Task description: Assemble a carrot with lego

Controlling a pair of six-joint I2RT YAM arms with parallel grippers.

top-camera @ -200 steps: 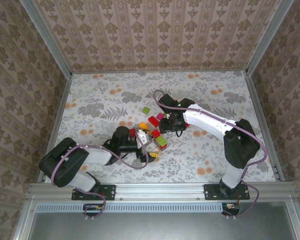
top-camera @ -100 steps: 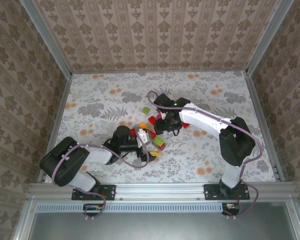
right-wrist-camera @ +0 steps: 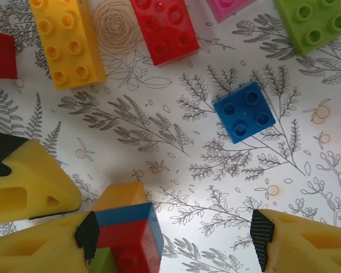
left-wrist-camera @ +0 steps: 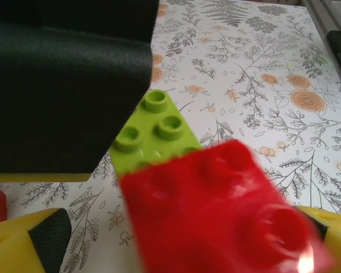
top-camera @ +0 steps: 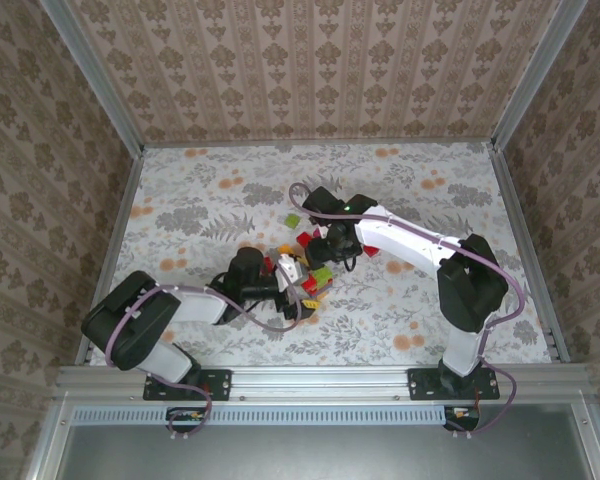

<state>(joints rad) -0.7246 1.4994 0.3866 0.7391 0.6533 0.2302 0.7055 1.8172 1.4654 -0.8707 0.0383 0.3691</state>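
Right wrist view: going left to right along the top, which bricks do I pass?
red brick at the left edge → orange oblong brick → red oblong brick → magenta brick → light green brick

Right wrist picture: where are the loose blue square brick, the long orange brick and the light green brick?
loose blue square brick (right-wrist-camera: 244, 111), right wrist view, centre of its top.
long orange brick (right-wrist-camera: 67, 42), right wrist view, middle of its studded top.
light green brick (right-wrist-camera: 314, 23), right wrist view, between its studs.
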